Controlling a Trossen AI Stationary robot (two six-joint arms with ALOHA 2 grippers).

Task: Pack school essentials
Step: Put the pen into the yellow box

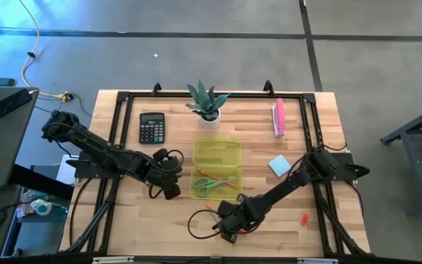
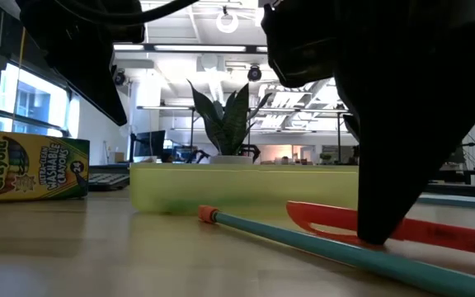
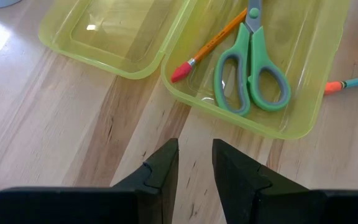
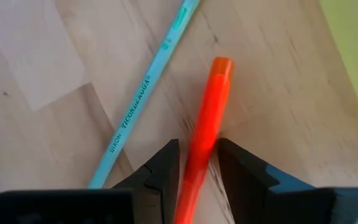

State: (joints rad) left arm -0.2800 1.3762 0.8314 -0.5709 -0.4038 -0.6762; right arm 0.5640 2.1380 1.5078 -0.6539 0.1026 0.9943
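Closing on an orange pen (image 4: 205, 118) between its two fingers, my right gripper (image 4: 196, 163) sits low at the near side of the table (image 1: 123, 220), just short of the yellow-green plastic case (image 1: 216, 165). A light-blue pencil (image 4: 143, 102) lies right beside the pen, apart from it. The case stands open with green-handled scissors (image 3: 252, 65) and a red-tipped pencil (image 3: 207, 46) already inside. My left gripper (image 3: 194, 165) hovers empty over bare wood beside the case, fingers a little apart.

My worry is the grip: it seems about to bite near one end of the pen, though the wrist view is tight, so the long free end could swing, strike the case rim and slip out. Lifting carelessly could also drag the blue pencil away. The crayon box (image 2: 33, 167), notepad (image 1: 278, 166) and small red piece (image 1: 305, 218) wait unpacked.
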